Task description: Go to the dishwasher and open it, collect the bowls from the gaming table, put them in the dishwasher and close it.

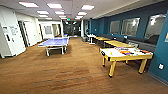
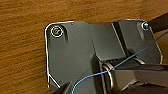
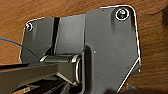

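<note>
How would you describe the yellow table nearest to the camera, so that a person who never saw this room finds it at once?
Look along the dark teal wall with windows on the right side of the room. A row of tables runs beside it, and the yellow-legged table is the closest one. Unlike the blue ping-pong table across the wooden floor, it has a pale top with small colourful items on it.

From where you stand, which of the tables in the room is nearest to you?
The yellow-legged table on the right by the teal wall, its white top carrying colourful items. The blue ping-pong table and the row of yellow tables stand farther back.
</note>
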Controlling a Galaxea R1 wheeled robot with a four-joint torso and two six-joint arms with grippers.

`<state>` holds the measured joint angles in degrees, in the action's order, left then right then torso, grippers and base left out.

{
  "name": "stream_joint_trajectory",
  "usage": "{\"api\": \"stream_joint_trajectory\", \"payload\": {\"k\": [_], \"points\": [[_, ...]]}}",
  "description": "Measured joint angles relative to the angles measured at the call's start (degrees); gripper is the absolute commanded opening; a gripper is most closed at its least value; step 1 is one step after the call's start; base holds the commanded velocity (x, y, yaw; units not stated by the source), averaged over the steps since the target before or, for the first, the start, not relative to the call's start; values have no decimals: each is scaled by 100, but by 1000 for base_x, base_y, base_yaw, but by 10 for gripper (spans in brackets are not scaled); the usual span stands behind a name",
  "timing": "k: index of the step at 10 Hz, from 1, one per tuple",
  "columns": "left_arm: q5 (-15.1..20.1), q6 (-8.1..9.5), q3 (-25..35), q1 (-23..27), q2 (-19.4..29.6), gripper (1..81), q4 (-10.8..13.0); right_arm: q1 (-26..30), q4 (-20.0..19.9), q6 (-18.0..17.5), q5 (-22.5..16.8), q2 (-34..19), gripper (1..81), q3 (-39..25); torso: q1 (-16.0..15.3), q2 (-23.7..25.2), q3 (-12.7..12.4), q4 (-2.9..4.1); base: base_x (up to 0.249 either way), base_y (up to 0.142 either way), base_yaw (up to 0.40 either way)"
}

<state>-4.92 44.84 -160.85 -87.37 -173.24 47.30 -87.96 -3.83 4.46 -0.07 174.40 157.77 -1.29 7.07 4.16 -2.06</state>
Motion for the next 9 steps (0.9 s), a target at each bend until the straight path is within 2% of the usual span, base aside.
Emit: {"api": "stream_joint_trajectory", "payload": {"k": [9], "points": [[-24,-2,22,13,-24,811,0,-20,-2,0,5,-13,811,24,4,4,0,0,198,0,0]]}}
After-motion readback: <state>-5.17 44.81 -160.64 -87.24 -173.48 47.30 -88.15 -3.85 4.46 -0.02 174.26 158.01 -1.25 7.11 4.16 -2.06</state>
